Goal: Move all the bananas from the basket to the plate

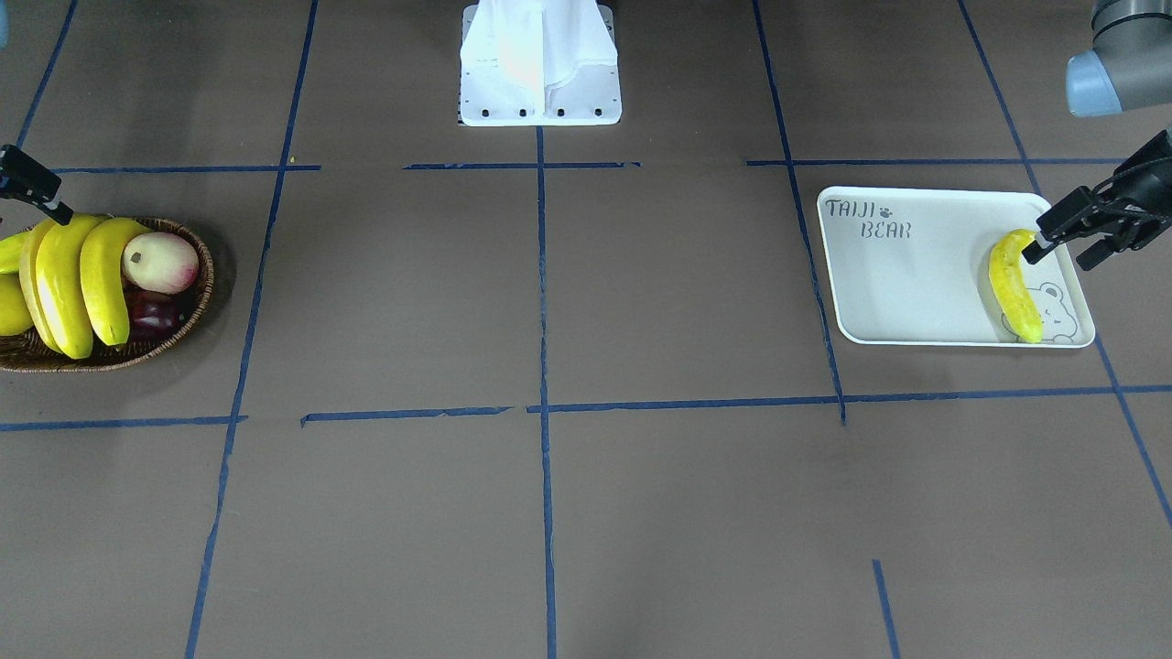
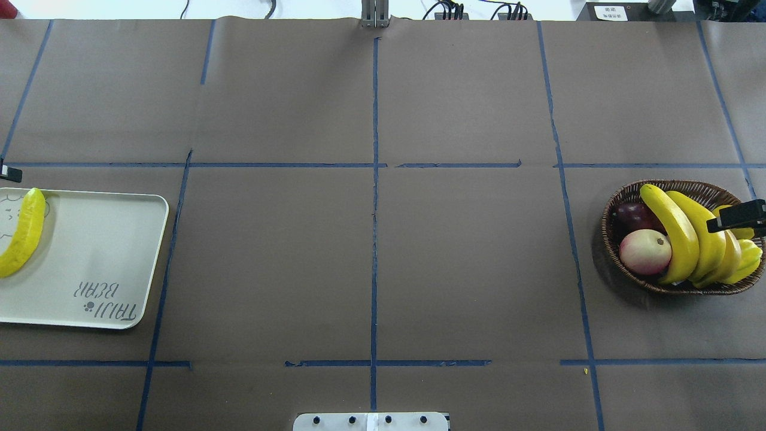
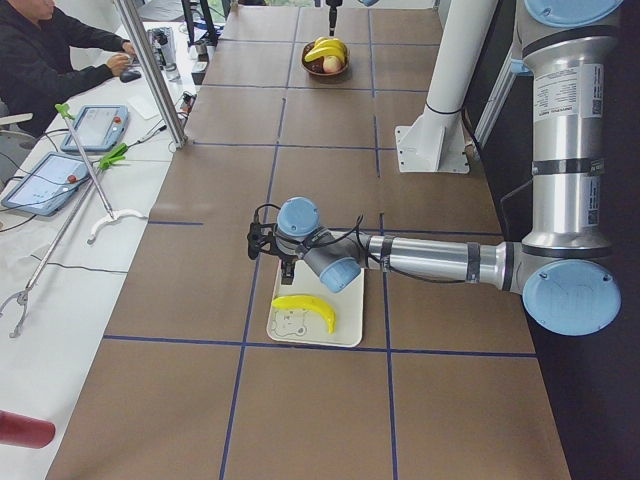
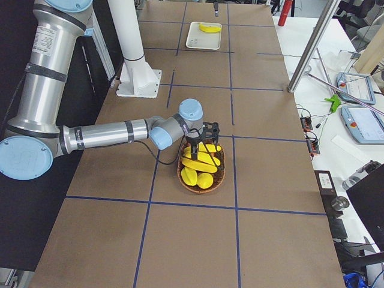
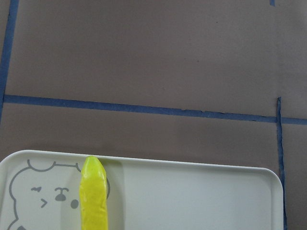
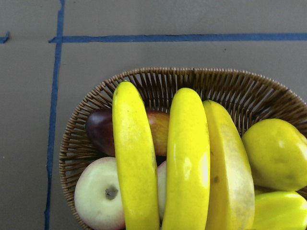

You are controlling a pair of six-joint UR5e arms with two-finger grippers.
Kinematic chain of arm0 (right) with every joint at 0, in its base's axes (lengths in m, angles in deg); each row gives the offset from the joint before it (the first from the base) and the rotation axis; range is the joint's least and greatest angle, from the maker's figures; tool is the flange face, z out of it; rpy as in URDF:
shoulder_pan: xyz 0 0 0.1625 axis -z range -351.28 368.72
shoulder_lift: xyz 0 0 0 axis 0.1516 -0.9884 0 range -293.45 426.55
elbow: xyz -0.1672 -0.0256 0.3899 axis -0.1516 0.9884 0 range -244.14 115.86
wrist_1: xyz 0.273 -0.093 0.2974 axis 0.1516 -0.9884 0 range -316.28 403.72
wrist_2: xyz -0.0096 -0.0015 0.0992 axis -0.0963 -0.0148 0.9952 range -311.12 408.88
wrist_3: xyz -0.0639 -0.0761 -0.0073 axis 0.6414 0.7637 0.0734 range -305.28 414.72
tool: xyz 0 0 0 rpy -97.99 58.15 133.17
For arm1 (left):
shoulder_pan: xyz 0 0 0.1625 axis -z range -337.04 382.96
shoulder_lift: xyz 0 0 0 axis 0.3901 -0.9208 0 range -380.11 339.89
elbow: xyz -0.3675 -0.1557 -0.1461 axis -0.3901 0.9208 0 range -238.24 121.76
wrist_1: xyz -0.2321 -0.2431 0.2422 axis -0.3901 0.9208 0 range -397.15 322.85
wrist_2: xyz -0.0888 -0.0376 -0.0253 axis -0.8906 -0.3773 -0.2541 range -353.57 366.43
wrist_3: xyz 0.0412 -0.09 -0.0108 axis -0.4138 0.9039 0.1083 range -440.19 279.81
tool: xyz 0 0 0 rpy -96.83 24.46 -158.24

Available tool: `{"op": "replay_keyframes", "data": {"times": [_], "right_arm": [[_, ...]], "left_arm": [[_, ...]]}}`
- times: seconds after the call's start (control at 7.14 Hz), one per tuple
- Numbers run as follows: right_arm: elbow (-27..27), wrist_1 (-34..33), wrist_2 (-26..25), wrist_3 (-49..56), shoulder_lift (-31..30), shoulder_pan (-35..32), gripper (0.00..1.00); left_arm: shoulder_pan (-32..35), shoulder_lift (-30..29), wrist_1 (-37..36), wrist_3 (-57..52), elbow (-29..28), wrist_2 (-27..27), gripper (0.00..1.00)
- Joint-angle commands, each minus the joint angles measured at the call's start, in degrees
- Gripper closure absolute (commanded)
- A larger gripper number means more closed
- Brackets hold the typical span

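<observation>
We have one banana (image 1: 1014, 286) on the plate (image 1: 916, 293), left gripper (image 1: 1056, 262) jaws apart beside it. Right gripper (image 2: 727, 220) hangs over the basket (image 6: 230, 91), open and empty; next we grasp one of the three bananas (image 6: 184, 158) there

You see only a black sliver of the right gripper (image 2: 737, 216) at the overhead view's edge, but its jaws stand open. The front view's edge crops the shallow brown wicker basket (image 1: 205, 291). The dark red round fruit (image 1: 154, 316) is mostly buried under the long yellow bananas (image 1: 103, 279). The left wrist view cuts off the lone yellow banana (image 5: 93, 201) and the flat white bear-printed tray (image 5: 192, 196).
</observation>
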Motion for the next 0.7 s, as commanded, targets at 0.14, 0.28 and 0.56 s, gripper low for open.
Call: {"op": "replay_keyframes", "data": {"times": [0.14, 0.28, 0.56], "right_arm": [[7.02, 9.93, -0.76, -4.71, 0.85, 2.36, 0.00], [6.93, 9.93, -0.77, -4.71, 1.29, 2.81, 0.02], [6.93, 10.10, -0.77, -4.19, 1.29, 3.26, 0.15]], "left_arm": [[0.00, -0.50, -0.01, 0.00, -0.02, -0.13, 0.00], [0.09, -0.50, -0.01, 0.00, -0.10, -0.13, 0.00], [0.00, -0.50, -0.01, 0.00, -0.11, -0.04, 0.00]]}}
